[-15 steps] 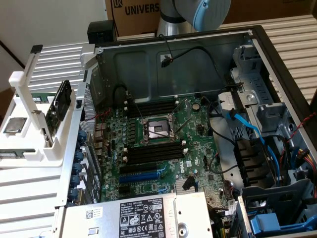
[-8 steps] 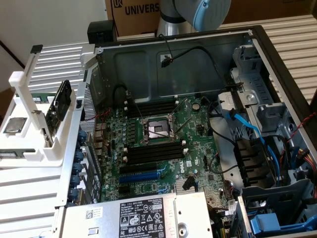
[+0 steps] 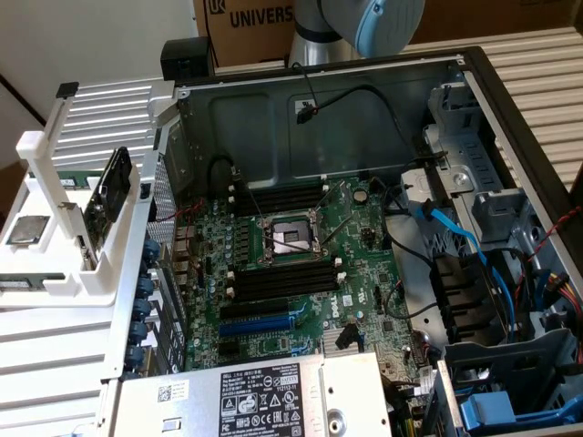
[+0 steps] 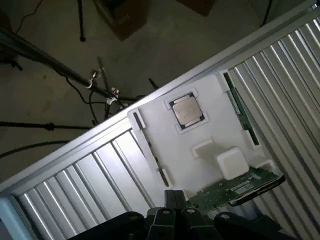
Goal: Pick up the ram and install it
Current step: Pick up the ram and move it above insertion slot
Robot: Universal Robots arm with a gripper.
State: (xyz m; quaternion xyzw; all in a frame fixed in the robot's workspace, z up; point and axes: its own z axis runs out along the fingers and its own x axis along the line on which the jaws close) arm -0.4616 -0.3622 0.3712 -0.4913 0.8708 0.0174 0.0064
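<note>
Hand [image 4: 174,202] clenched, holding nothing, well above the white holder [image 4: 220,100]. Ram [image 4: 242,112] sits in a slot along the holder's side, near the holder's processor chip [image 4: 186,111], not picked up.

Counts: 1 tray [image 4: 175,150], 1 processor chip [image 4: 186,111], 2 rams [image 4: 149,147] [image 4: 241,111], 1 drive [image 4: 235,186], 1 motherboard [image 3: 364,246], 1 case [image 3: 264,109], 1 power supply [image 3: 264,401], several cardboard boxes [image 3: 246,23].

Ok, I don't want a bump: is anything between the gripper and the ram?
Nothing visible. The shut gripper hangs clear of the white holder; the ram stands on edge in a slot along its side. A circuit board lies nearer the gripper, but not over the ram.
</note>
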